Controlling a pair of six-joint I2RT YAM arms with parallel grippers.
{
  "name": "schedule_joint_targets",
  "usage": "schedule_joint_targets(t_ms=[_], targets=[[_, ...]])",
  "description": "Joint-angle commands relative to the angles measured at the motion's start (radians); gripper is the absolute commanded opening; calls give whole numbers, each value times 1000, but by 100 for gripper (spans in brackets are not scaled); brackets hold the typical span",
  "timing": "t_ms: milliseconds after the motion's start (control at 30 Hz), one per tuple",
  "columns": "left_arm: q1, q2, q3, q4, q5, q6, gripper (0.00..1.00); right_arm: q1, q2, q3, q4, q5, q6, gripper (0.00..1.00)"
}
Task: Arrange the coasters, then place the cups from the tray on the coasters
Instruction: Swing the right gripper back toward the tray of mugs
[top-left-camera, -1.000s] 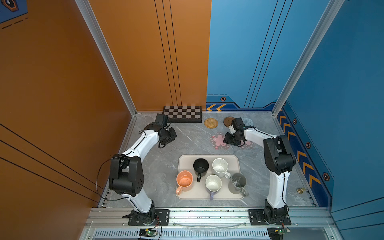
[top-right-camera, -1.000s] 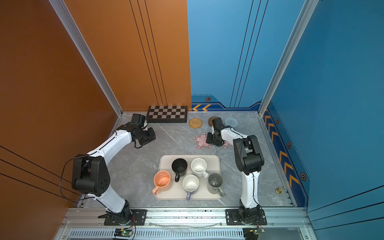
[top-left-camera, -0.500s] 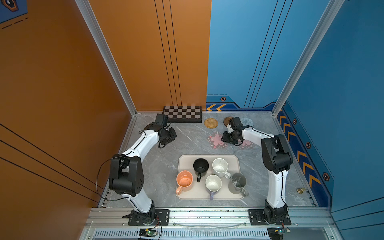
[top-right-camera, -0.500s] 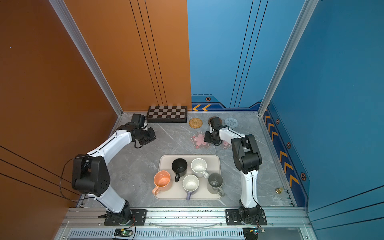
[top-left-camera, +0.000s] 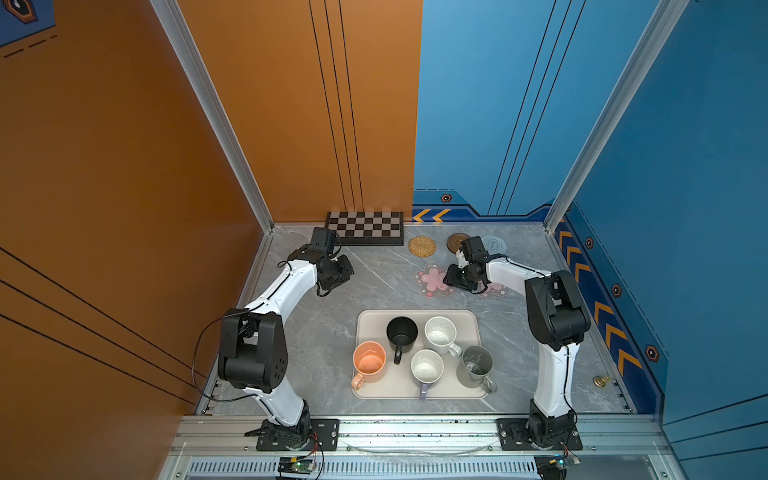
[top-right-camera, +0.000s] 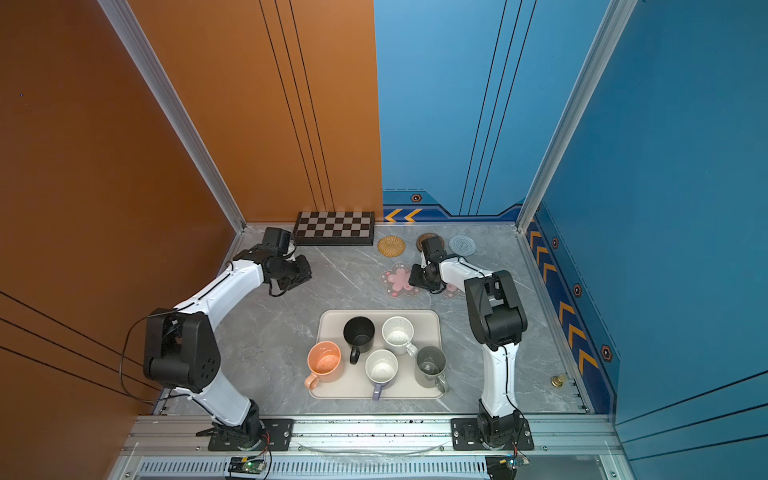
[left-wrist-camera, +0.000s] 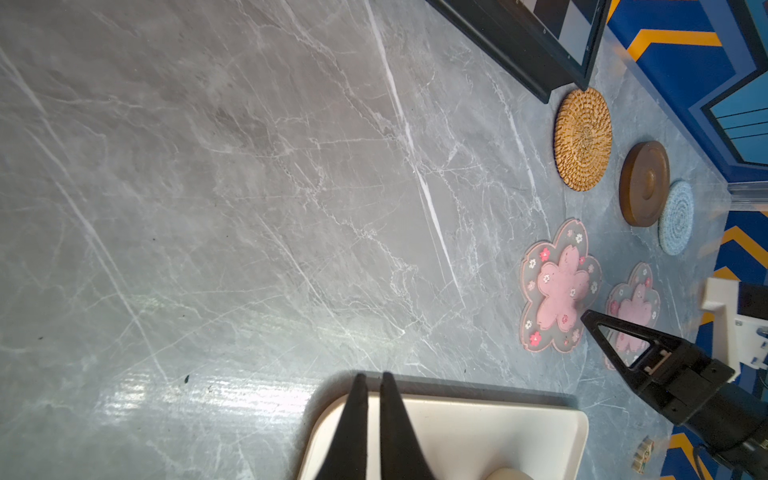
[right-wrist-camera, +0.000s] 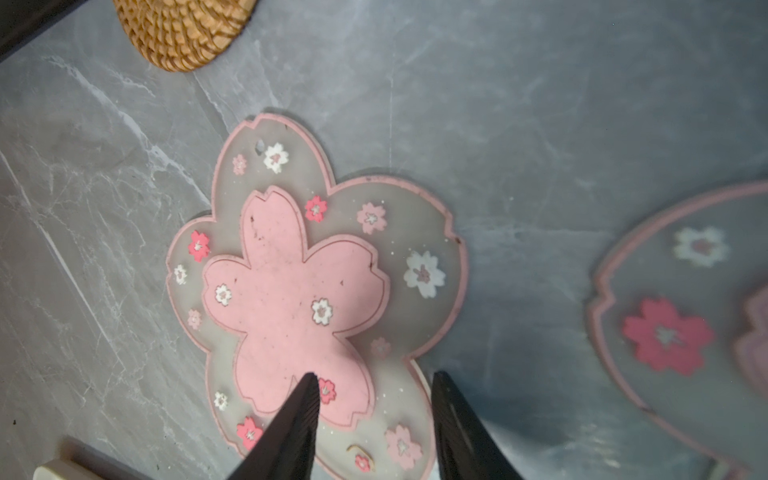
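Marble table (top-left-camera: 374, 286): right gripper (right-wrist-camera: 376, 376), jaws half apart, hangs over a blossom coaster (right-wrist-camera: 291, 291) toward the far edge, likely to shift it; left gripper (left-wrist-camera: 370, 376) idles closed; cups (top-left-camera: 440, 334) wait in the tray (top-left-camera: 469, 322).

— What is laid out on the worktop (top-left-camera: 324, 332)?
— Five cups (top-left-camera: 402, 332) are stood in the tray (top-left-camera: 372, 324); three round coasters (top-left-camera: 422, 246) are lined up at the back.
— And the right tool (top-left-camera: 448, 279)?
— It is held low, at the edge of a pink blossom coaster (top-left-camera: 432, 280).
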Motion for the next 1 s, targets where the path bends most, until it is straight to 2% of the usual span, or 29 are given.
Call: schedule_joint_targets(t_ms=[0,200,367,567,767,967], targets=[[-9,-7,-7,-9,0,-1,10,-24,-37,-7,-84,17,14,49],[-18,-17,-7,-7,-1,9,11,-46,-102,11,-95,34,1,50],[-25,-35,-11,-8,-15,13,13,-49,-168,1,-95,40,-26,57],[-43,-75,-21,-8,-35,55,24,-49,-279,-25,-95,57,-39,59],[-66,-138,-28,-8,-54,90,39,-49,-400,-81,-116,81,-53,63],[-84,-221,-64,-8,-69,106,42,-50,-557,-171,-153,112,-56,71]])
